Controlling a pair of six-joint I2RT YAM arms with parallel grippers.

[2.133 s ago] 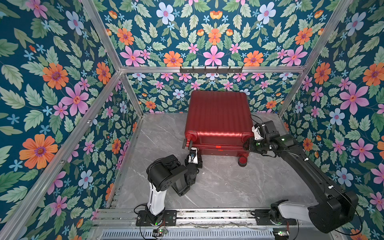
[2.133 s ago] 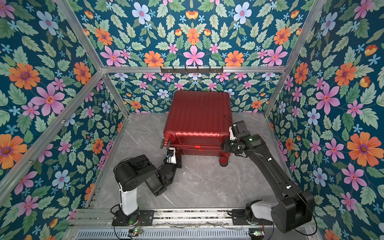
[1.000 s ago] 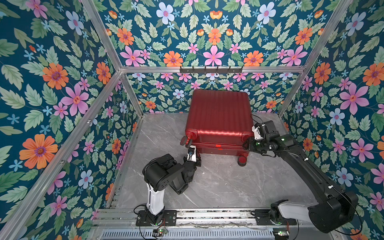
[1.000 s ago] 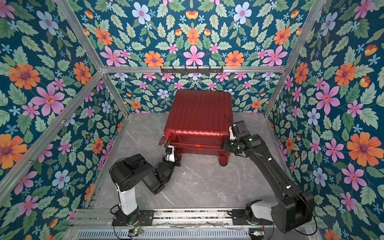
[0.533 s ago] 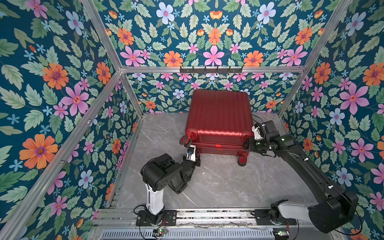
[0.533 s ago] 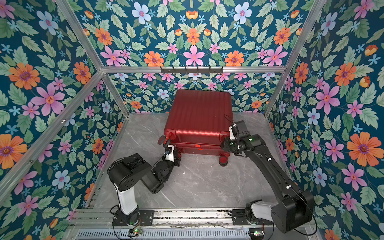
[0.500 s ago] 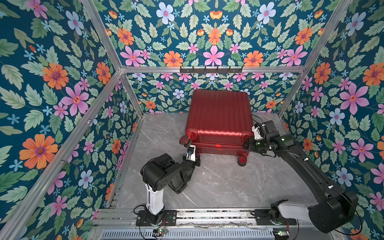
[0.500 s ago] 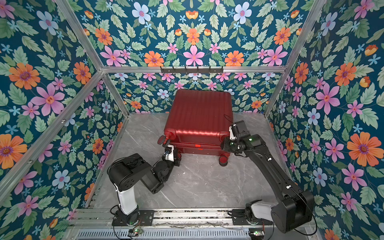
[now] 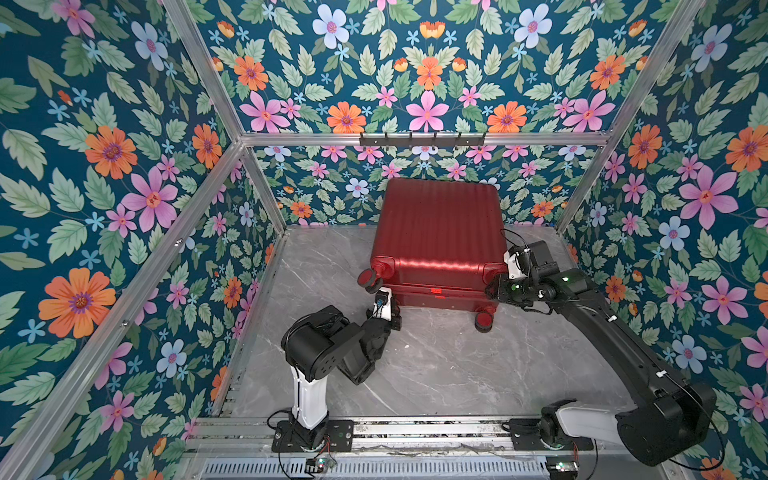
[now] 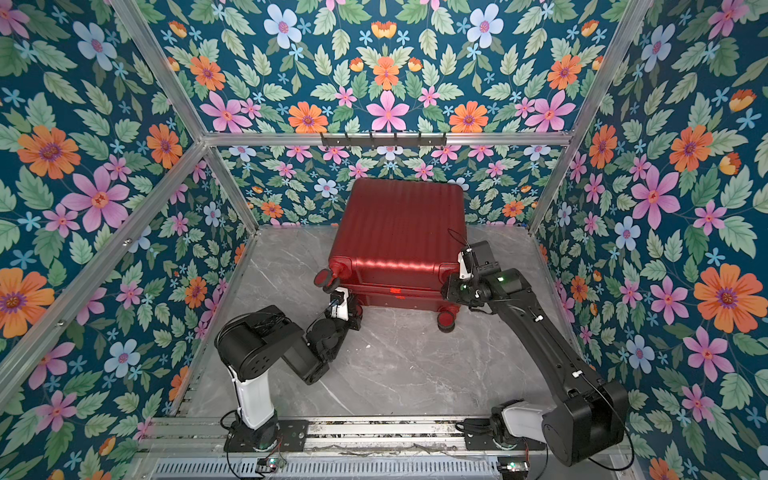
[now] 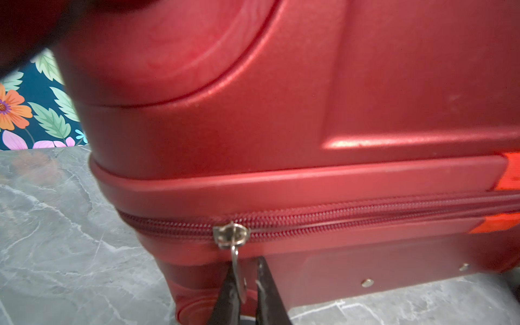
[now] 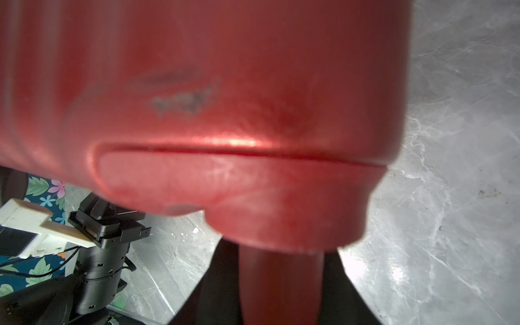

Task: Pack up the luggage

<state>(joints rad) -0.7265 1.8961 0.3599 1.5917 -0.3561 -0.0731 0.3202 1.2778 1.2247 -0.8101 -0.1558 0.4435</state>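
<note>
Red suitcase (image 9: 436, 232) lying flat on the grey marble floor (image 9: 436, 374): where is it sitting from the two pincers?

It is lying just ahead of both, lid down, its far end reaching toward the flowered wall (image 9: 428, 112) beyond them. Each pincer is working at the near corner on its own side.

What is the left pincer (image 11: 246, 263) doing?

It is reaching in low, and its black fingers (image 11: 225, 295) are clenching on the zipper pull (image 11: 237, 270). That silver tab is hanging from the slider in between them, and the zipper (image 11: 365, 213) is running along the shell just past the fingertips.

And the right pincer (image 12: 281, 261)?

It is grasping a wheel (image 12: 281, 292) sticking out of the upper shell's end. Through its wrist camera the red piece is filling the whole gap between the dark fingers (image 12: 219, 287), though everything is looking blurred up close.

Is anything else showing near them?

A second wheel (image 9: 368, 277) is sticking out from the shell just beside the left pincer, a little above it in both top views, apart from the fingers.
</note>
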